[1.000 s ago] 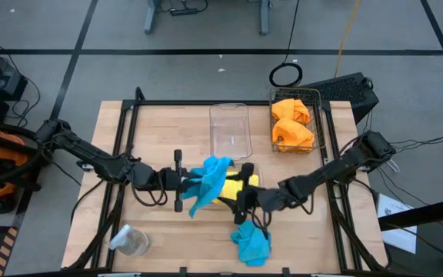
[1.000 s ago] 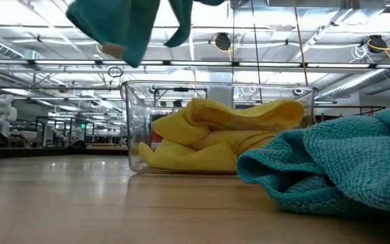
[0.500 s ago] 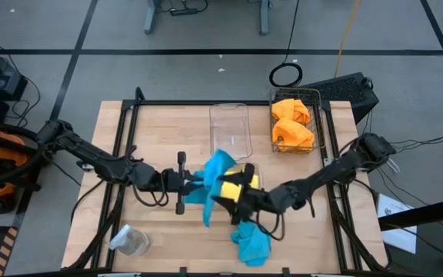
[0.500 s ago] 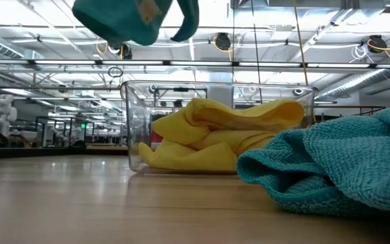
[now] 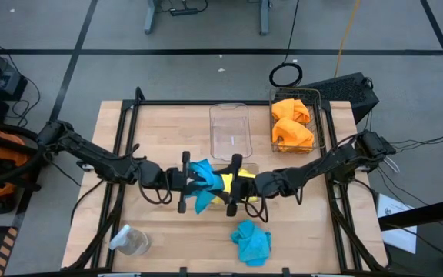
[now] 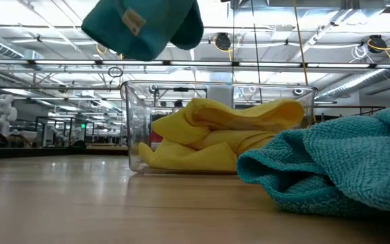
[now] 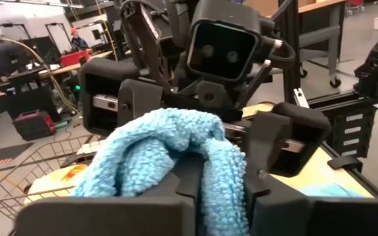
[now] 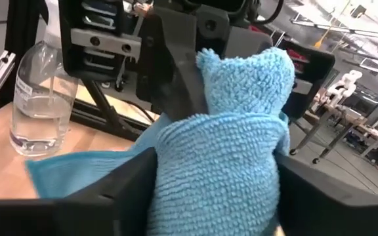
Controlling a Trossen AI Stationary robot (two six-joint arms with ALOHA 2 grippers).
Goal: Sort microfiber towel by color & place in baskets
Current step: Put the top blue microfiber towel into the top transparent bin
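Turquoise towel hangs at the frame's centre, above the table, pinched narrowly in the left claw while the right claw closes around its other end. A second turquoise towel lies lower centre.

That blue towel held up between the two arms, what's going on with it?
Both arms meet over the table's middle with one turquoise towel between them. The left pincer is clamped on it, and the right pincer has its fingers around the other end, as in a handover. Two yellow towels already sit in a clear bin, two orange ones in the wire basket, the second clear bin is empty, and another turquoise towel lies on the table.
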